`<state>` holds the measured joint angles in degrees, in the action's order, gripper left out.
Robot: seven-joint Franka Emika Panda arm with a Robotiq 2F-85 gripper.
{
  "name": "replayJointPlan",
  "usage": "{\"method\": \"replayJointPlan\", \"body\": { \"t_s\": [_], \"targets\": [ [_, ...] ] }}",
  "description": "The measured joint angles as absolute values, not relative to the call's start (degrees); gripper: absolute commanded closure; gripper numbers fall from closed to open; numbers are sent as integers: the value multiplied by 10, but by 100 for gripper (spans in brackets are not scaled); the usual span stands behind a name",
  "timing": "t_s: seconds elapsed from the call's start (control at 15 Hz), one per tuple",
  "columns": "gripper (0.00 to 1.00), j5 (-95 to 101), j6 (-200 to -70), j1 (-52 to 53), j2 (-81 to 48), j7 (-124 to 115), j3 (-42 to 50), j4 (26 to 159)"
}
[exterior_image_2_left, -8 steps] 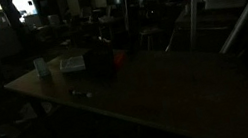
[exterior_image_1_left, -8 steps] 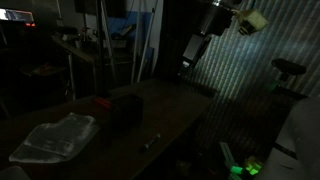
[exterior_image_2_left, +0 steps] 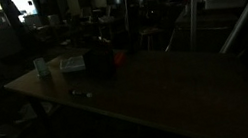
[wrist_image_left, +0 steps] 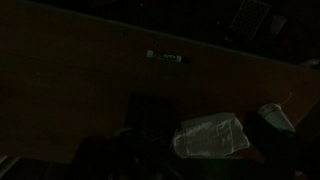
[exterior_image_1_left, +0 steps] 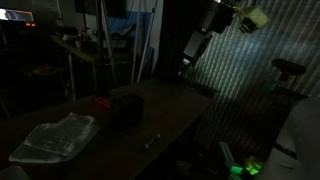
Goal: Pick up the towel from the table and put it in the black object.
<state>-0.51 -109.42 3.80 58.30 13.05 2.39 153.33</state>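
Whitish-grey cloth, the towel, is being observed lying crumpled on the table, well below the claw and well apart from it. The claw is being held high in the air over the far end of the dark wooden top. Its jaws are being kept wide and nothing is being gripped. The black object is being noted on the table between the claw and the towel, apart from both. A flat red item is being seen just beside the black object, on the side away from the claw. A small pen-like item is being recorded lying on the table below the claw, apart from the rest.

In the wrist view the towel is being shown beside the black object, with the pen-like item apart from both. The lighting is very dim, so finer detail is being left out.
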Motion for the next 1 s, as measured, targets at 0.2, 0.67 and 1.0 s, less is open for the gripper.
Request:
{"method": "replayJointPlan", "body": {
  "t_s": [0.2, 0.67, 1.0],
  "targets": [
    [0, -5, -1094, 38, 582, 130, 24, 1536],
    [0, -1, -1107, 77, 539, 150, -3, 1518],
    [0, 29, -1145, 121, 436, 186, -39, 1448]
  ]
}}
